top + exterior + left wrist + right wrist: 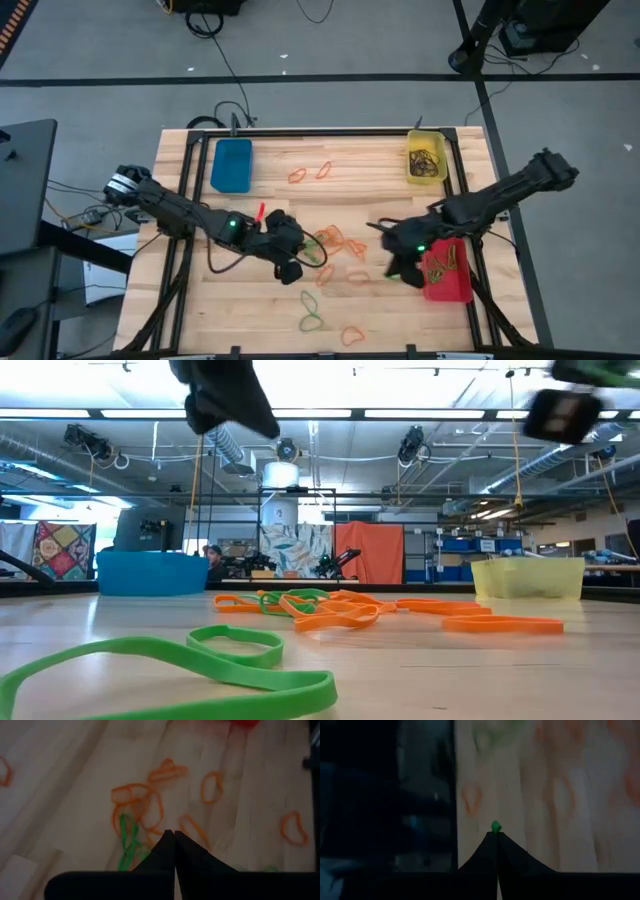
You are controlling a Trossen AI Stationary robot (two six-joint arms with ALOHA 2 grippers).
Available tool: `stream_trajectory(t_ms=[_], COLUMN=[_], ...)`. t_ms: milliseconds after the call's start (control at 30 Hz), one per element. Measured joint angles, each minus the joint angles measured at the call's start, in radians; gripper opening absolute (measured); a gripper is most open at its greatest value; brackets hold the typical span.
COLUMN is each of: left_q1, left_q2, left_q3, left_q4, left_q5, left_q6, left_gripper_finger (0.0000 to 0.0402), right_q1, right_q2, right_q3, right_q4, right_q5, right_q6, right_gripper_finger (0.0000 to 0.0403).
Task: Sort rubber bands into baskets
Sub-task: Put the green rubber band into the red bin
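My right claw (496, 836) is closed on a scrap of green rubber band (495, 825) that shows at its tips. Its arm reaches in from the surface's right edge, and the claw hovers just beside the red basket (452, 287) near the front right. My left claw (170, 836) is pressed shut with nothing between its fingers; its arm stretches in from the left edge, the claw hanging over the orange rubber bands (335, 240) tangled mid-surface. More green bands (311, 312) lie toward the front edge. The blue basket (231, 165) sits near the back left corner and the yellow basket (426, 158) at the back right.
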Motion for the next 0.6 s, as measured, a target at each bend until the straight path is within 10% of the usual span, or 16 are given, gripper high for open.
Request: stream_trajectory(t_ms=[600], left_q1=[0.021], left_q2=[0.137], left_q3=[0.0], left_q4=[-0.042], left_q5=[0.203], left_q6=[-0.368], left_gripper_finger=[0.004], right_q1=[0.128], right_q2=[-0.141], right_q3=[0.0], right_q4=[-0.732], right_q5=[0.067], right_q6=[0.376], right_gripper_finger=[0.0051])
